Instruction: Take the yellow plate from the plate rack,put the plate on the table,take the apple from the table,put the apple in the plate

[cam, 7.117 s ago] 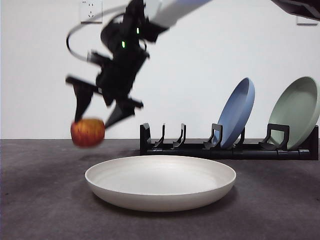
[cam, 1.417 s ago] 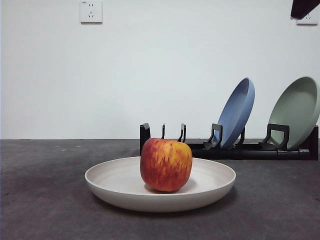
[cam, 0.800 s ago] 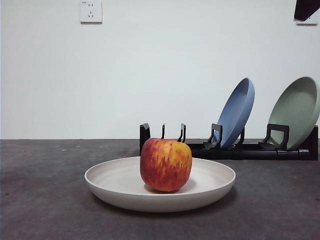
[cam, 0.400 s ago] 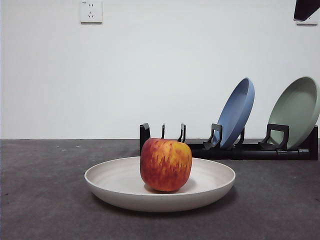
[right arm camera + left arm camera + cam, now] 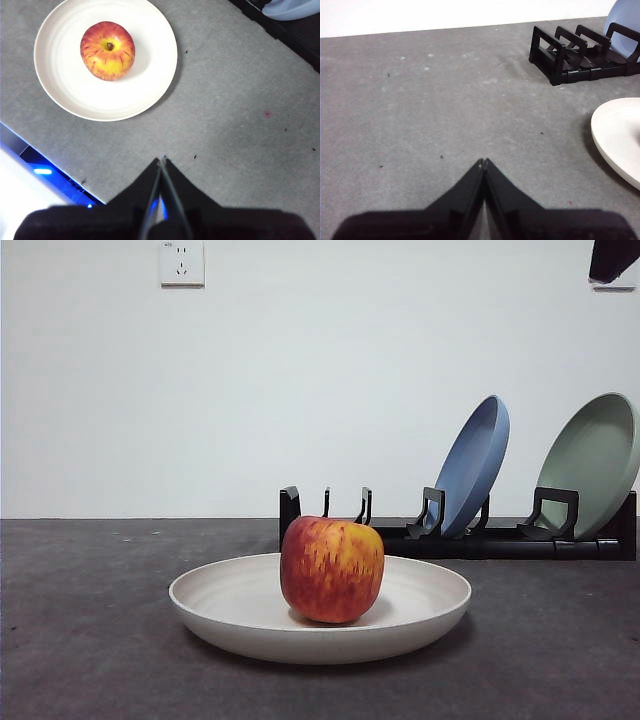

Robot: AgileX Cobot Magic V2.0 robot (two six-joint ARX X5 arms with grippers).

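- A round red-and-yellow apple (image 5: 332,570) sat upright in the wide cream-yellow plate (image 5: 230,610), seemingly delivered.
- Left gripper (image 5: 483,161) and right gripper (image 5: 162,159) were pinched closed, empty, away from the plate.

The apple (image 5: 332,570) is red with yellow-orange streaks, and yellow around its stem, sitting in the cream, faintly yellowish plate (image 5: 230,605). The table (image 5: 90,640) is dark grey and lightly mottled. On the far right the black plate rack (image 5: 470,538) holds a blue plate (image 5: 475,462) and a pale green plate (image 5: 592,460) before a white wall (image 5: 300,370).
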